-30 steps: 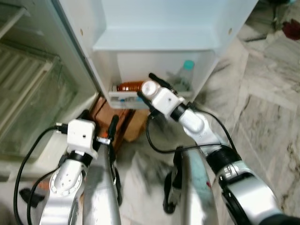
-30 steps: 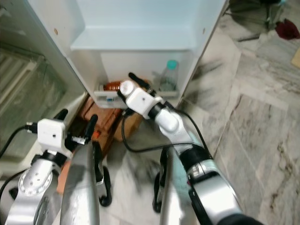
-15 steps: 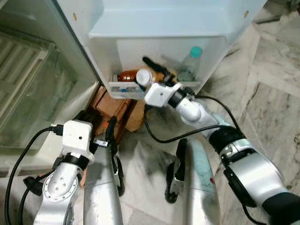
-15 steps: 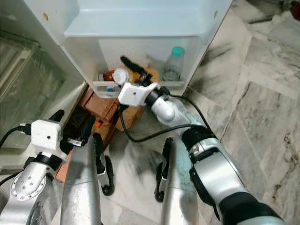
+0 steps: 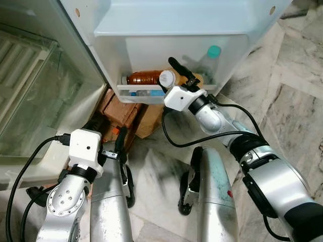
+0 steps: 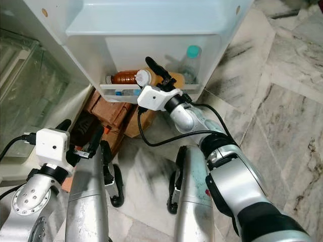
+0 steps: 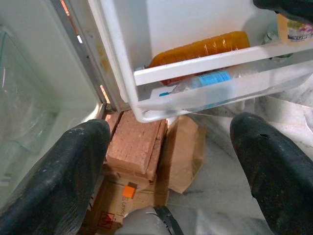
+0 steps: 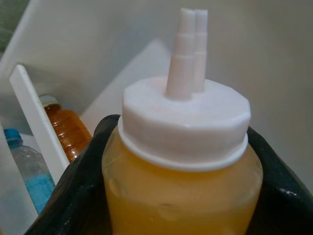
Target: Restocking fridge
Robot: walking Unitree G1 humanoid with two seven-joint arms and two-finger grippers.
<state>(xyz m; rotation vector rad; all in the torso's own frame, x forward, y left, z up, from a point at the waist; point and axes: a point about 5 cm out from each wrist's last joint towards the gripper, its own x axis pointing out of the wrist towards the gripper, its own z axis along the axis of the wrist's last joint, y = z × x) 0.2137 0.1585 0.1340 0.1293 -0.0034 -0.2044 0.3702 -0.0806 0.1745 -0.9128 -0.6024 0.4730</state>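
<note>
My right gripper is shut on a yellow squeeze bottle with a white nozzle cap. It holds the bottle tilted inside the lowest shelf of the open fridge door. An amber bottle lies on its side in that shelf, just left of the cap. A small water bottle with a blue label lies behind the shelf rail. A clear bottle with a teal cap stands at the shelf's right end. My left gripper hangs open low on the left, holding nothing.
Red bricks and a cardboard piece lie on the floor under the door. The fridge's glass-shelved interior is on the left. Marble floor stretches to the right. My silver legs stand below.
My right gripper has carried the squeeze bottle rightward and deeper into the door shelf, beside the amber bottle. The camera has tipped a little. The left arm is still.
</note>
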